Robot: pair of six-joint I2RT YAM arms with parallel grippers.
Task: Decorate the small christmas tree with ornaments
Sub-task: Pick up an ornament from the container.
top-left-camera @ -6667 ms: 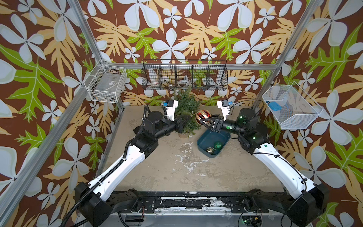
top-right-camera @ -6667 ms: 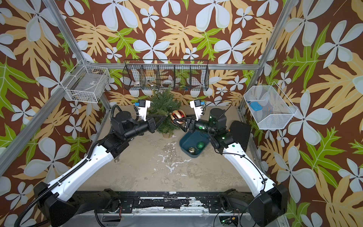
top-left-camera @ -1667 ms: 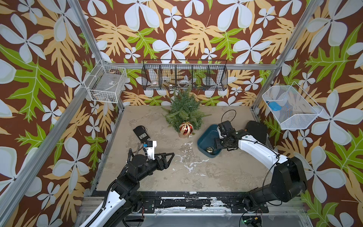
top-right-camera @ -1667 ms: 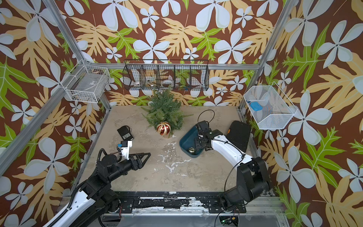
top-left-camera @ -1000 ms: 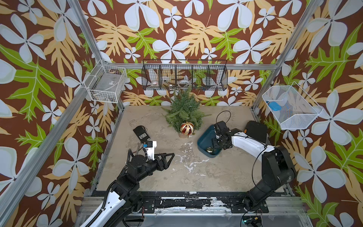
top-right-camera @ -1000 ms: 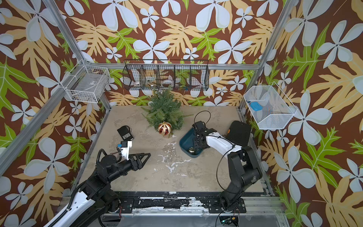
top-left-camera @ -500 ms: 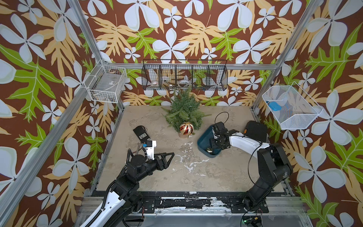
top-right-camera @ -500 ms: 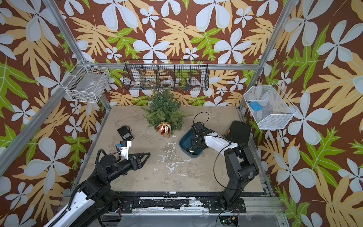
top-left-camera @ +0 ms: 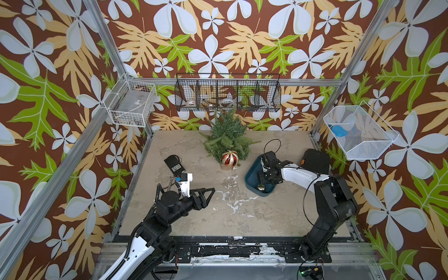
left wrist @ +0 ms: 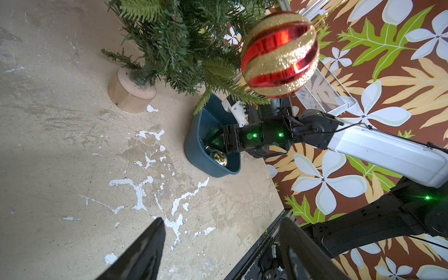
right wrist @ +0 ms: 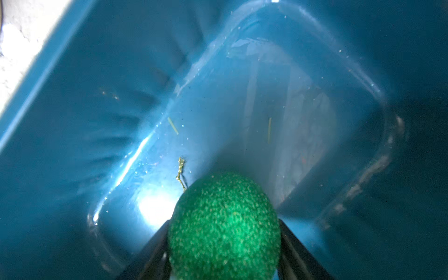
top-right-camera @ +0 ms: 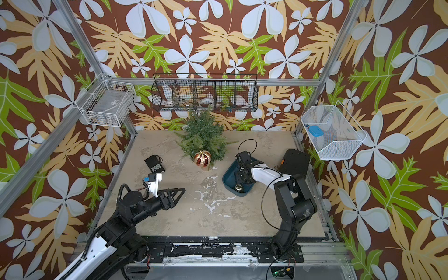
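**Writing.** The only label is a white sticker on a small black device [top-left-camera: 174,165] lying flat on the tabletop [top-left-camera: 218,218], left of the small christmas tree [top-left-camera: 226,135]. The print is too small to read.

**Surface.** The tabletop is beige and mottled, with white chipped patches on the robot's side of the tree.

**Room.**
- Brown wallpaper [top-left-camera: 206,48] with white flowers and tan and green leaves.
- Aluminium frame posts [top-left-camera: 106,41] at the corners.
- Black wire basket [top-left-camera: 266,97] on the back wall, just behind the treetop.
- Left white wire basket [top-left-camera: 132,104] up and left of the tree.
- Right white wire basket [top-left-camera: 358,148] far right of the tree, with a blue object [top-left-camera: 339,131] inside.

**Tree.** It stands upright on a tan wooden base [left wrist: 131,91] at the back of the tabletop. The red ornament with gold stripes [top-left-camera: 229,158] hangs from a low front branch.

**Tray.** The dark blue tray [top-left-camera: 249,174] sits right of the tree, just beside its lowest branches. The gold ornament [top-left-camera: 261,187] rests in the tray's near end. A black pad [top-left-camera: 315,158] lies farther right of the tree.

**Right claw** [right wrist: 223,232]. It is down inside the tray, closing around the green glittery ornament [right wrist: 224,206]. A gold cord [right wrist: 180,174] trails on the tray floor.

**Left claw** [left wrist: 221,219]. It is spread wide and holds nothing. It sits over bare tabletop, well apart from the tree, on the robot's side and to its left.
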